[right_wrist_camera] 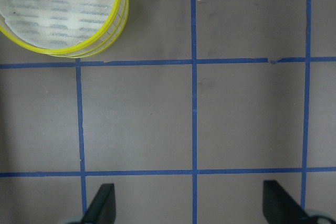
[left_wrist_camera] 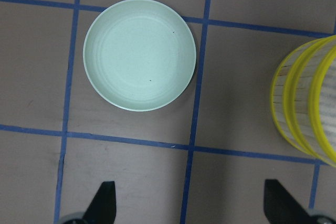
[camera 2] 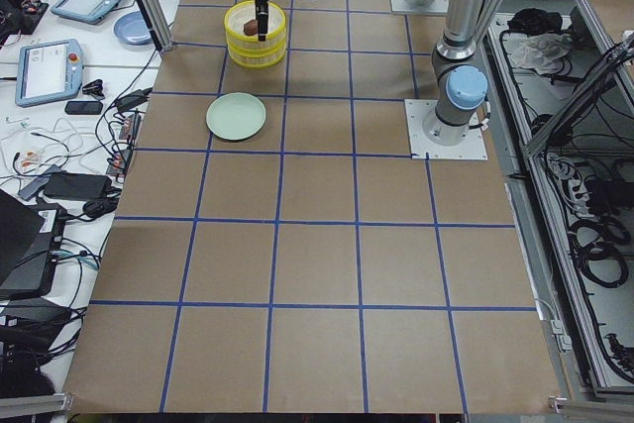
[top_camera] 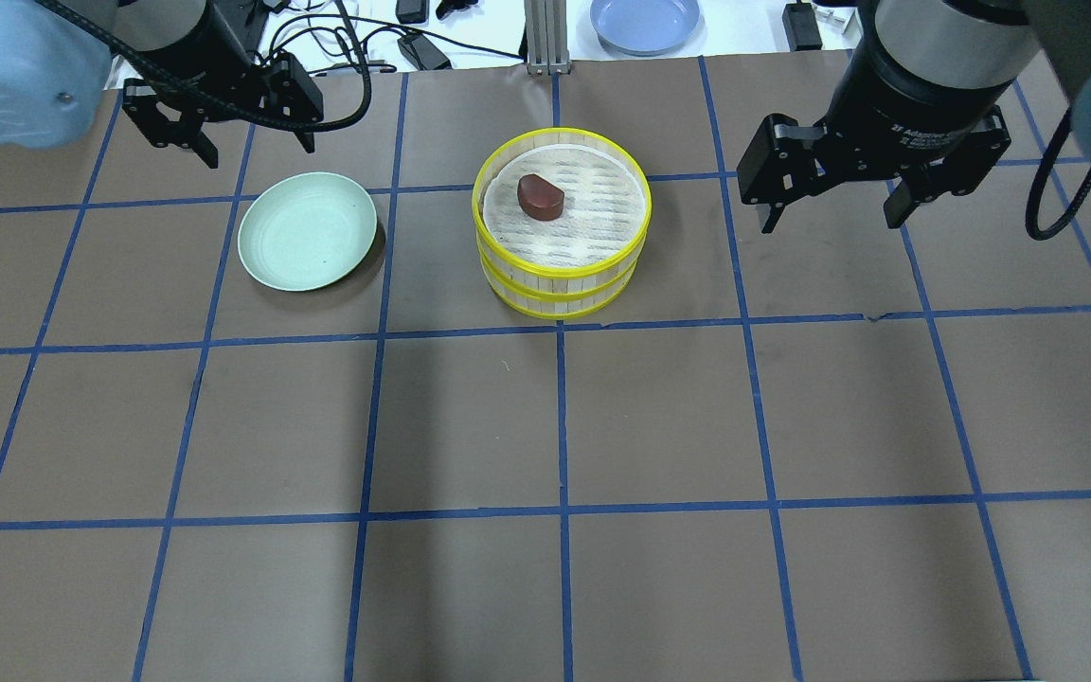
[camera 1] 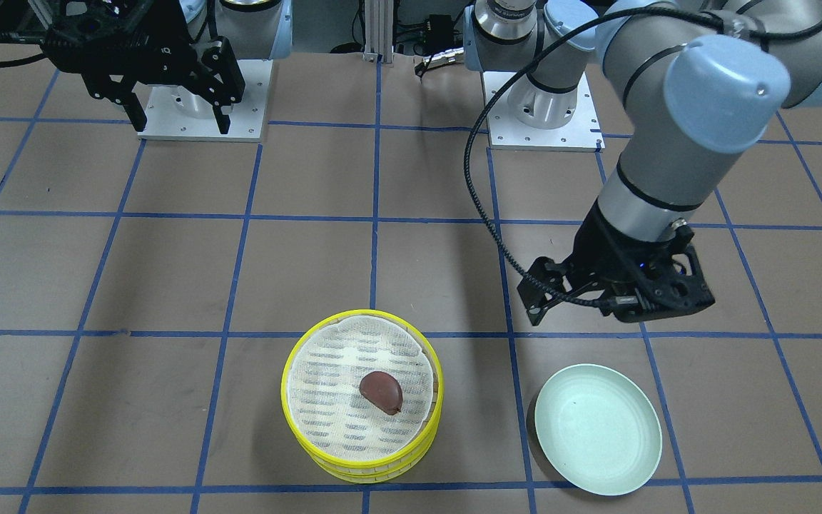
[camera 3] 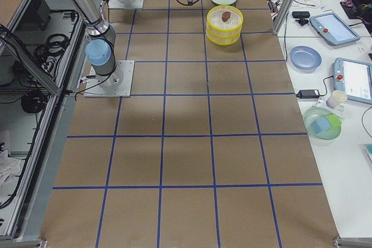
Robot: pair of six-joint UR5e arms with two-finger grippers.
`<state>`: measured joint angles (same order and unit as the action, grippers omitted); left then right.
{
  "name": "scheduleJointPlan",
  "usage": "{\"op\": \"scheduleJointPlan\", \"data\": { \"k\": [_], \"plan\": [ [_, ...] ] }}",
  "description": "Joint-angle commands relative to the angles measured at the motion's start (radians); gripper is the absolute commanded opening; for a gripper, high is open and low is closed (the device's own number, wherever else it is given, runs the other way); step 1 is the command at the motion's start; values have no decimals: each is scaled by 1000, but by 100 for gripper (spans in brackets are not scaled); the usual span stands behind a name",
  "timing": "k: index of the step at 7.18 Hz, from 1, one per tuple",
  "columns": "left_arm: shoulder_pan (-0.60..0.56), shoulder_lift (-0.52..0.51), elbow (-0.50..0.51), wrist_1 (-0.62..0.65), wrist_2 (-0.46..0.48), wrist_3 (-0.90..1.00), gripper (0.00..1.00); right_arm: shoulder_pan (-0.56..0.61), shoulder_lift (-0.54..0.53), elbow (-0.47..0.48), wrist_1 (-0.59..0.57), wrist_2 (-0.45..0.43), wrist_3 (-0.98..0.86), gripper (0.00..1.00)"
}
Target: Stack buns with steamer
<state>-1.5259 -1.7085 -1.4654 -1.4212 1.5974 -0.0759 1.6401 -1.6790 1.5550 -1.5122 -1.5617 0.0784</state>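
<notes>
Both my sets of jaws stand wide apart with nothing in them. My left gripper [top_camera: 257, 152] hangs at about 11 o'clock of the green plate [top_camera: 266, 270]. My right gripper [top_camera: 834, 223] hovers out at 3 o'clock of the steamer [top_camera: 560, 301], well apart from it.

The brown bun [top_camera: 540, 197] lies on the cloth [top_camera: 602, 213] in the top tier, toward 10 o'clock from its middle. The plate is bare, and I see no pale bun anywhere; whether it sits in the lower tier I cannot tell.

Here is what worries me. That bun looks glossy and rounded, so a pinch off its middle could squirt it toward the rim. A finger dragging the cloth could lift it, bun and all. The two tiers are only stacked, so a clip on the yellow rim could slide the top one askew.
</notes>
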Motion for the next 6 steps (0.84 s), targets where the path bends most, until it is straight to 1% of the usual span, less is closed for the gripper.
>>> {"op": "scheduleJointPlan", "data": {
  "k": [1,3,5,6],
  "plan": [
    [6,68,-13,-67,27,27,100,1,24,7,-6,14,4,100],
    [4,79,-20,-67,26,31,100,-6,27,-3,-17,29,-3,100],
    [1,82,-41,-68,3,31,100,-6,-13,-3,-13,25,-5,100],
    [1,84,-55,-67,-2,31,100,-5,-7,-3,-16,16,-6,100]
  ]
}}
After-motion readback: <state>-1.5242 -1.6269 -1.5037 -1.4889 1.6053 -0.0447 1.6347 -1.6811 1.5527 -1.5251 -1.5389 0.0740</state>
